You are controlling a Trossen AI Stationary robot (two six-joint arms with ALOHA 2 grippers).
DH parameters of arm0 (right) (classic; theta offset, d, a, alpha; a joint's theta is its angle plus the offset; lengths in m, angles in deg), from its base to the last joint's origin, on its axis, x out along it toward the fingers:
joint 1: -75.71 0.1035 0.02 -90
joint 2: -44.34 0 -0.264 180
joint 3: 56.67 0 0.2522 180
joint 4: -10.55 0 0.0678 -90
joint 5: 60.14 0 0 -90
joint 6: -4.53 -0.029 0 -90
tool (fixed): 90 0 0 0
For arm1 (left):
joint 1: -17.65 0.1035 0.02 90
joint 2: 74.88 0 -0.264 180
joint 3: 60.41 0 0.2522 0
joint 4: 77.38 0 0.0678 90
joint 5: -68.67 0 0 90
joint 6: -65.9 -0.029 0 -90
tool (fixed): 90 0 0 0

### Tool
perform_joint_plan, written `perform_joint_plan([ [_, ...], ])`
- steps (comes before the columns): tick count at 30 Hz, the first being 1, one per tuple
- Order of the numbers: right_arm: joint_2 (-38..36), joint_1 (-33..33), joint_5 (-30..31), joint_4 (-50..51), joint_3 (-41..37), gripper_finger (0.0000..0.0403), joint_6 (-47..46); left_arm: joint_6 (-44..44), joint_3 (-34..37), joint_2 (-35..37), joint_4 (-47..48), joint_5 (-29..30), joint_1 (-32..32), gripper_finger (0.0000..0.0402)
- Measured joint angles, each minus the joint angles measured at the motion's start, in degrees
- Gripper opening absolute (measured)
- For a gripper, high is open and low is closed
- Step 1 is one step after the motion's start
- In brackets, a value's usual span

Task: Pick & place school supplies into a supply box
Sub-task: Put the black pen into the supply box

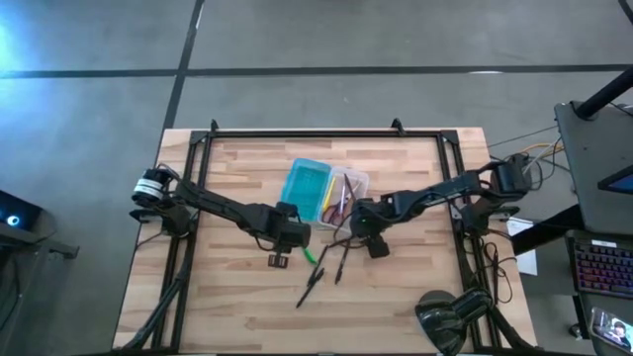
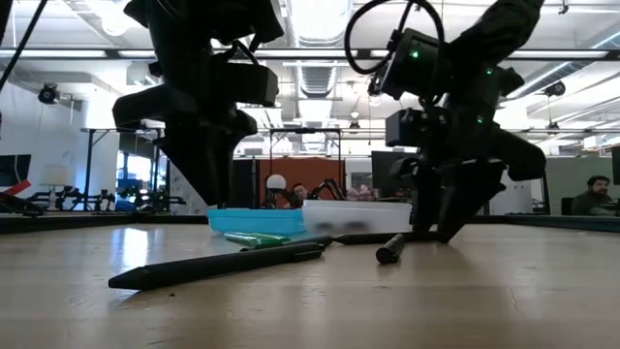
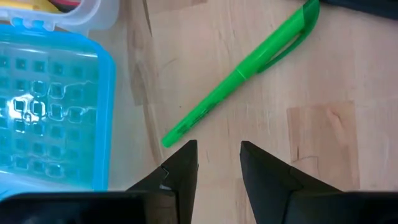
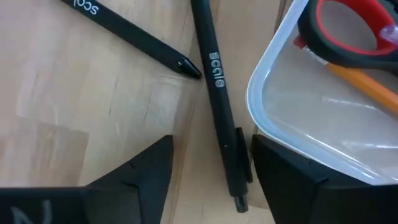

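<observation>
The supply box lies open on the table, teal half [image 1: 309, 185] beside clear half [image 1: 348, 190]. Red-handled scissors [image 4: 348, 28] and an orange pencil [image 4: 364, 84] lie in the clear half [image 4: 292, 118]. A green pen [image 3: 242, 74] lies flat on the wood just ahead of my left gripper [image 3: 217, 152], which is open above the table beside the teal half [image 3: 50, 106]. My right gripper [image 4: 208, 155] is open and low, its fingers on either side of a dark pen [image 4: 217, 93] lying next to the clear half. Another dark pen [image 4: 134, 28] lies beyond it.
Two dark pens [image 1: 313, 285] [image 1: 341, 262] lie on the wood toward the near edge, in front of the grippers; one shows close in the low view [image 2: 218, 267]. A black frame [image 1: 326, 133] runs along the table's far and side edges. People sit in the room behind.
</observation>
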Motion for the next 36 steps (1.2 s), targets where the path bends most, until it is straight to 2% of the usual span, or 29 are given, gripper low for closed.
perform_joint_plan([
  [3, 0.6, -0.1, 0.3, 0.9, 0.4, 0.0168, -0.3, 0.0, 0.0, 0.0, 0.0, 0.9, 0.0, 0.0106],
  [8, 0.6, 0.1, 3.1, 2.1, 0.2, 0.0086, -0.2, 0.0, 0.0, 0.0, -0.1, 1.4, 0.2, 0.0106],
  [11, -0.7, 0.3, 3.4, 4.3, -0.2, 0.0039, 0.5, 0.0, 0.0, -0.1, -0.1, 1.4, 0.2, 0.0106],
  [13, -3.2, 0.7, 4.5, 7.7, -1.0, 0.0022, 1.1, 0.0, 0.0, -0.1, -0.1, 1.4, 0.3, 0.0106],
  [16, -8.5, 0.8, 4.7, 12.5, -1.7, 0.002, 2.2, 0.0, 0.0, -0.1, -0.1, 1.4, 0.3, 0.0106],
  [21, -20.7, -0.6, 4.8, 14.1, -0.7, 0.0019, 7.7, 0.0, 0.0, -0.1, -1.0, 1.4, 0.4, 0.0106],
  [24, -22.7, -2.3, 11.8, 13.3, 1.0, 0.0018, 17.6, 0.0, 0.0, -0.1, -1.8, 1.4, 0.4, 0.0106],
  [26, -21.5, -4.6, 16.8, 11.5, 2.3, 0.0018, 25.8, 0.5, 0.0, -0.1, -2.8, 1.4, 0.4, 0.0106],
  [31, -12.5, -9.9, 22.8, 6.0, 3.9, 0.0022, 43.6, 2.3, 0.0, -0.1, -4.3, 1.5, 0.4, 0.0106],
  [33, -9.2, -10.8, 24.2, 2.7, 5.1, 0.003, 47.2, 2.8, 0.0, -0.1, -4.6, 1.5, 0.4, 0.0106],
  [36, -5.7, -11.2, 24.4, 1.8, 6.3, 0.0048, 46.0, 2.8, 0.0, -0.1, -5.9, 1.5, 0.4, 0.0106],
])
